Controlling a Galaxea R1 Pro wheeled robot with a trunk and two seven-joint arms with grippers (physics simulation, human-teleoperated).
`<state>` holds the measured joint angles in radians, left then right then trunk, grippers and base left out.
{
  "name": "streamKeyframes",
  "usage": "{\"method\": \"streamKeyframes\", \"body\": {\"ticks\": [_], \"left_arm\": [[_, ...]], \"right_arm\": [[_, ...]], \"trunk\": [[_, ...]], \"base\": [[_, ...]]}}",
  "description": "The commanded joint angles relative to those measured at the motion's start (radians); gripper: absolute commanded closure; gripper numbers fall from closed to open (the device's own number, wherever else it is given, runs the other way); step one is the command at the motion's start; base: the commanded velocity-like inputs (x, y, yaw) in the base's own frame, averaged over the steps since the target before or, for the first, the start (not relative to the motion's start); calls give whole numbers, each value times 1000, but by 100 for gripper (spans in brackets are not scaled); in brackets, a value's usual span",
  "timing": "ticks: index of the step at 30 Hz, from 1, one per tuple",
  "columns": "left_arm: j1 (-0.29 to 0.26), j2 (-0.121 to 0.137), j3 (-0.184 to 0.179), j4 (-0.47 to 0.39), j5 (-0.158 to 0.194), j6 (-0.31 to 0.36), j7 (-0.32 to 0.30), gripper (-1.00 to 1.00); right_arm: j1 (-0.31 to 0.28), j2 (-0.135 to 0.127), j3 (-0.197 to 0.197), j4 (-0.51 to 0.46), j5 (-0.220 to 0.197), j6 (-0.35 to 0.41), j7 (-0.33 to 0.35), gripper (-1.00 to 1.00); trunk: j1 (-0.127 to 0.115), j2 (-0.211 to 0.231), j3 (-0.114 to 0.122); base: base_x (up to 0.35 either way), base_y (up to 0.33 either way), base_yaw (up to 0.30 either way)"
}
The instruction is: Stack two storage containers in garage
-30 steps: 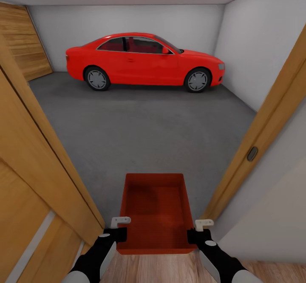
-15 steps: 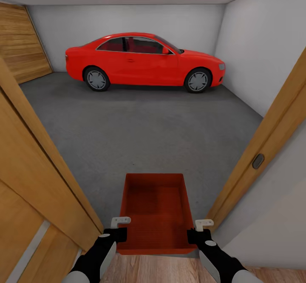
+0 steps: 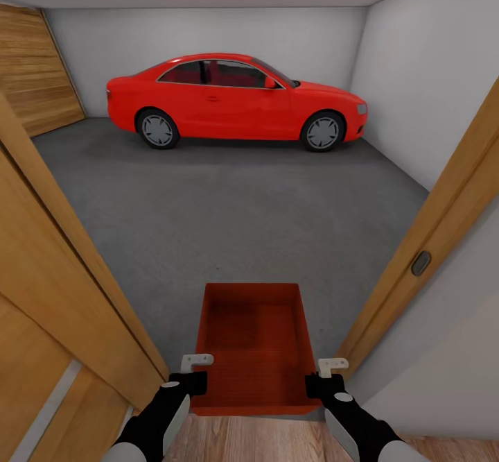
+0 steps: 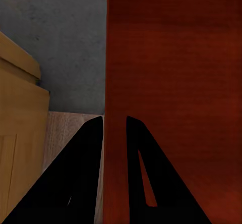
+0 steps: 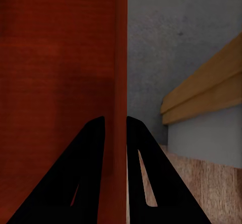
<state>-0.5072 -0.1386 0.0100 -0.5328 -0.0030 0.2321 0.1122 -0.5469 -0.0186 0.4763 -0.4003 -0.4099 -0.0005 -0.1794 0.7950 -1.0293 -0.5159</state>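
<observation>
Head view: grey garage floor [image 3: 229, 212], red car [image 3: 235, 101], white walls [image 3: 416, 80].

The right gripper [image 5: 115, 133] pinches the orange-red container's [image 5: 55, 67] thin side wall between its black fingers [image 5: 146, 173], grey concrete floor [image 5: 176, 42] and what looks like a wooden door frame [image 5: 206, 93] beyond.

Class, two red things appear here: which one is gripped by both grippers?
The storage container: left gripper and right gripper pinch its side walls. The red car stands far off.
</observation>
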Motion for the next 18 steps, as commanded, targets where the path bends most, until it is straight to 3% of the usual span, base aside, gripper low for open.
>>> {"method": "streamKeyframes", "body": {"ticks": [1, 18], "left_arm": [[-1, 1, 11, -6, -20, 7, 6, 100], [-1, 1, 12, -3, -19, 6, 4, 100]], "right_arm": [[-1, -31, -8, 12, -12, -1, -18, 100], [-1, -31, -8, 13, -12, -1, -18, 100]], "trunk": [[0, -1, -1], [0, -1, -1]], "base": [[0, 0, 0], [19, 0, 0]]}}
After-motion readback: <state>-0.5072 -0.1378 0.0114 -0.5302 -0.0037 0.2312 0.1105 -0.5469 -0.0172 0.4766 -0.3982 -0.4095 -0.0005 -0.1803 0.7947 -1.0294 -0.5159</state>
